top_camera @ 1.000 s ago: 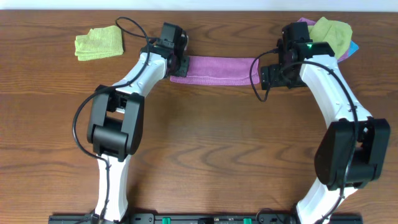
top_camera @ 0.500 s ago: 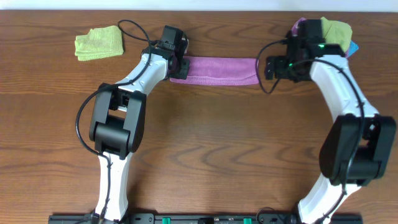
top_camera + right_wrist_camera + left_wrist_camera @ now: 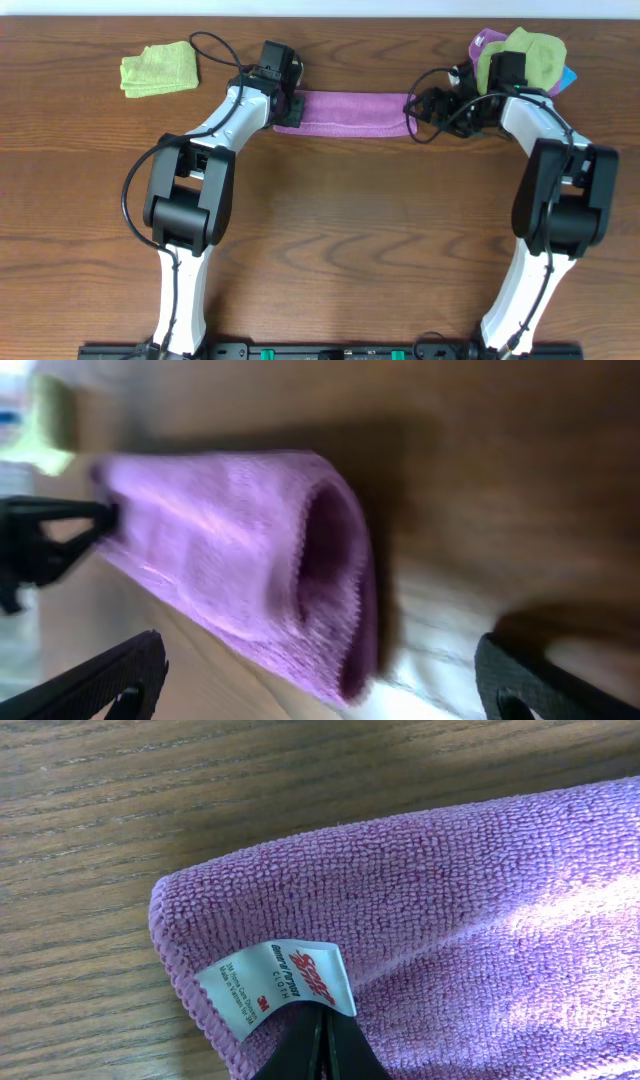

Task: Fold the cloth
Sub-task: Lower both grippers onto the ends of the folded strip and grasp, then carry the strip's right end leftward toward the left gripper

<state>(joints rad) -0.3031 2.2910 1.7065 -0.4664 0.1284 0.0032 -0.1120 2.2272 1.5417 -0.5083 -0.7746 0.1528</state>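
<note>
tabletop [image 3: 330, 240]: brown wood grain is seen across the near half and under everything beyond it
left hand [image 3: 322, 1032]: clenched on the left end of the cloth [image 3: 480, 920], whose edge is pinched just under the white tag [image 3: 275, 982]
right hand [image 3: 420, 104]: released, with the jaws held wide and turned toward the cloth's right end; nothing is gripped, and whether the end is touched cannot be told
cloth: laid as a long narrow strip between the two hands, toward the far side of the tabletop; a doubled, looped edge is shown at its right end in the right wrist view
lime-green cloth [image 3: 158, 70]: left folded at the far left, well apart from the strip
pile of cloths [image 3: 530, 55]: heaped at the far right behind the right hand, green on top, with blue and purple edges showing
done so far: a lengthwise fold is judged to be made already, since the strip is narrow and layered
left to do: the strip is judged to need folding end over end, for which the right end must first be seized
changed since a second ago: the right arm [image 3: 555, 190] has been swung toward the far edge and its hand turned to face the cloth's end from the right, where it was earlier held higher up, to the right of that end; the jaws are kept wide throughout
unchanged: the strip and the left hand are found where they were
</note>
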